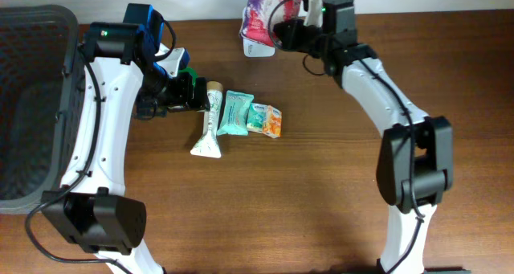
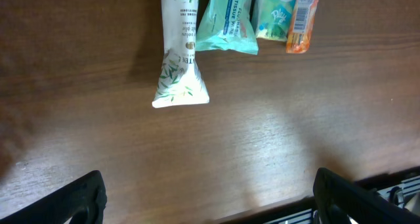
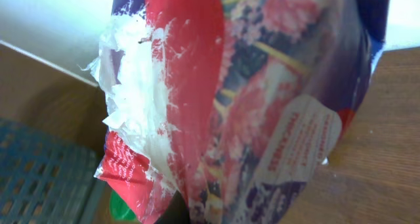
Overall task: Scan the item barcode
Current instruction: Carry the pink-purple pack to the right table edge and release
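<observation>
Right gripper (image 1: pixel 283 29) is clamped shut on the floral pouch (image 1: pixel 261 13), so the task's item sits right in its jaws and its crinkled film fills the wrist view. No barcode shows on the face turned this way. My call: lift it clear, rotate slowly until the code comes round, and keep the film taut so it reads flat. I can't pick out a scanner. Left gripper (image 2: pixel 210 203) hangs fully open and holds nothing, with the tube (image 2: pixel 180 46), teal tissue pack (image 2: pixel 228 20) and orange packet (image 2: pixel 302 20) lined up just ahead of its fingertips. The dark basket (image 1: pixel 32 33) sits just left of that arm, and I can make out nothing inside it.
</observation>
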Robot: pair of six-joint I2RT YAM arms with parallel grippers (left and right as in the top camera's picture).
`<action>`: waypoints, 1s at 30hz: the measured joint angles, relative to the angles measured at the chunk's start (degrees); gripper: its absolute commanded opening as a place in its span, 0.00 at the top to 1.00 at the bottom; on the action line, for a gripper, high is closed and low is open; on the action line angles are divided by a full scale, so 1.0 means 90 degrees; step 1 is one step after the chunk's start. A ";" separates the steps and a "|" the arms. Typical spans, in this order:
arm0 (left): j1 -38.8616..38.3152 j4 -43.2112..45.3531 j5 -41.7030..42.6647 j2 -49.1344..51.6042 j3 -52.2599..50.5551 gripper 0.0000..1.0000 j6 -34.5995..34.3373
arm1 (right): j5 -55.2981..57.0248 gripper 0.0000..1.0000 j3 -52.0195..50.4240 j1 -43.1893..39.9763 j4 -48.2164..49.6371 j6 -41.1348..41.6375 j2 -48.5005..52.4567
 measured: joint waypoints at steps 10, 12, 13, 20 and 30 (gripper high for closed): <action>0.0000 -0.0015 0.0002 0.0000 0.0000 0.01 0.0000 | 0.0413 0.96 0.0007 0.0114 0.1239 0.0619 0.1015; 0.0000 -0.0019 0.0002 0.0000 0.0000 0.01 -0.0002 | 0.0199 0.96 0.0007 -0.0330 0.0933 0.0580 0.0896; 0.0000 -0.0017 0.0002 0.0000 0.0000 0.01 0.0000 | 0.0146 0.96 0.0005 -0.0597 0.0704 0.0568 0.0770; 0.0000 -0.0015 0.0000 0.0000 0.0000 0.01 0.0000 | 0.0238 0.96 0.0172 -0.3740 -0.1846 0.1406 -0.0066; 0.0000 -0.0022 0.0002 0.0000 0.0000 0.01 0.0000 | 0.1178 0.09 0.0165 -0.5559 -0.2681 0.0957 -0.0039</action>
